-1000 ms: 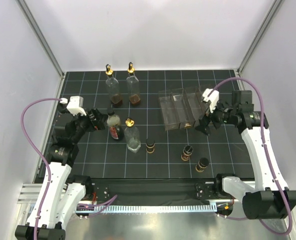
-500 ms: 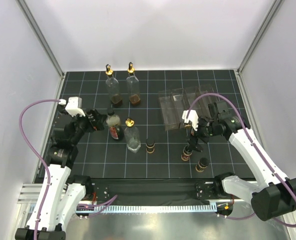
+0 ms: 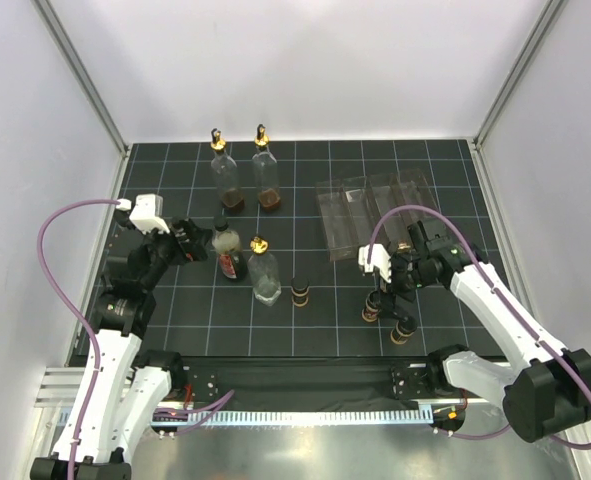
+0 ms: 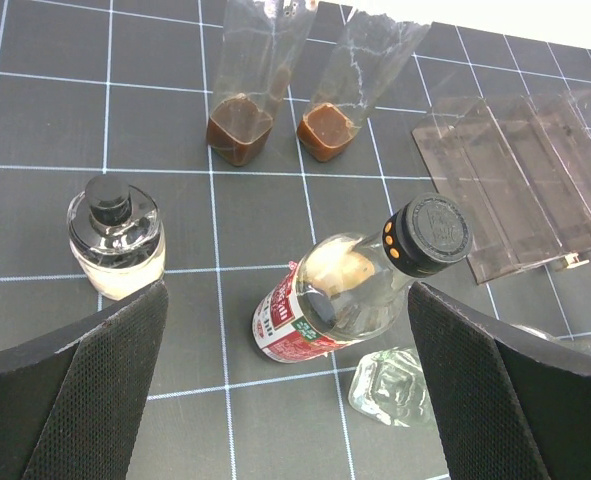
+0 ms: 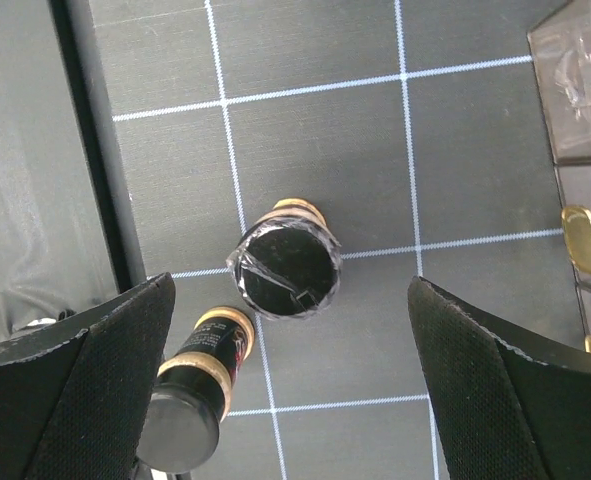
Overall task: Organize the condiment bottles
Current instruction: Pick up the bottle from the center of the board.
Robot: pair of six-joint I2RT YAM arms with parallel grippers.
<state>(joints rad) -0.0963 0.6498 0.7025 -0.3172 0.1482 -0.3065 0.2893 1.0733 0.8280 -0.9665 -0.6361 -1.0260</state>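
My left gripper (image 3: 199, 243) (image 4: 287, 300) is open, its fingers in the air short of a clear red-labelled bottle (image 4: 325, 300) (image 3: 230, 258) with a dark cap. A tall clear bottle (image 3: 265, 272) with a gold pourer stands just right of it, and two more (image 3: 225, 178) (image 3: 267, 175) stand behind. My right gripper (image 3: 388, 288) (image 5: 290, 300) hangs open over a small dark black-capped bottle (image 5: 285, 270) (image 3: 372, 306), without touching it. A second small one (image 5: 190, 390) (image 3: 403, 329) stands by the gripper's left finger (image 5: 75, 380), and a third (image 3: 300, 291) is further left.
The clear plastic divided rack (image 3: 373, 213) (image 4: 520, 180) (image 5: 575, 80) lies behind the right gripper, with gold-banded items (image 5: 585, 240) at its near end. A squat bottle of pale liquid with a black cap (image 4: 115, 235) stands left of the left gripper. The mat's near edge (image 5: 85, 200) is close.
The right arm has swung from the rack's near end toward the front left and now hangs over the small dark bottles. The left arm has not moved.
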